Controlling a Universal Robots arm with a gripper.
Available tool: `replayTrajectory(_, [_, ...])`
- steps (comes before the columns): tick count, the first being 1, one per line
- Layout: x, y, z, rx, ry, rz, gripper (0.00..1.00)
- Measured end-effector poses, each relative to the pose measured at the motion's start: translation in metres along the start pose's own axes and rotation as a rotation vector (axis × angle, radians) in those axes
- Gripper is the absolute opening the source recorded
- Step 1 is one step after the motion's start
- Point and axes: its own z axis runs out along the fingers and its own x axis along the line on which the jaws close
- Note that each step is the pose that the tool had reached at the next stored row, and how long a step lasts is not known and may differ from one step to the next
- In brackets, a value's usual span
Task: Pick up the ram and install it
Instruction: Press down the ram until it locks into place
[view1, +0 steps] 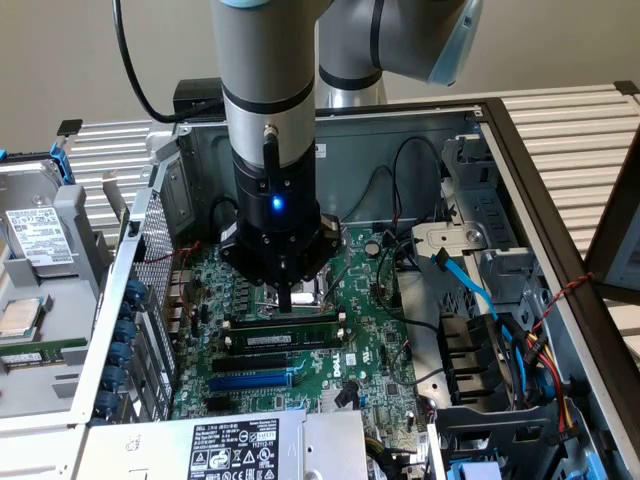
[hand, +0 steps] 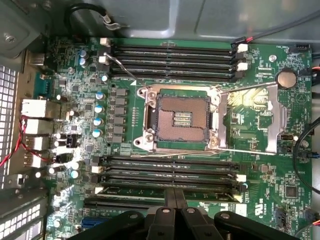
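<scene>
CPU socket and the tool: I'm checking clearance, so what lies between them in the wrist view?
Black memory slots with white end clips cross the motherboard between the CPU socket and the tool.

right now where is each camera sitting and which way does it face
Exterior view: off the arm, above the open case, looking down at the motherboard; the arm's lower links and the gripper, shut over the ram, show.
Wrist view: on the wrist, facing straight down at the motherboard and empty CPU socket; the gripper shows at the frame's edge.
Shared: motherboard, CPU socket, gripper.
</scene>
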Motion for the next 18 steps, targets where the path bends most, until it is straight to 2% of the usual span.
replayTrajectory(7, [0.0005, 0.0000, 0.0000, -0.0053, 0.0051, 0.086, 0.11])
replayTrajectory(11, [0.0006, -0.0001, -0.0001, -0.0087, 0.0038, 0.135, 0.11])
replayTrajectory(18, [0.0007, 0.0000, 0.0000, -0.0177, 0.0030, 0.151, 0.11])
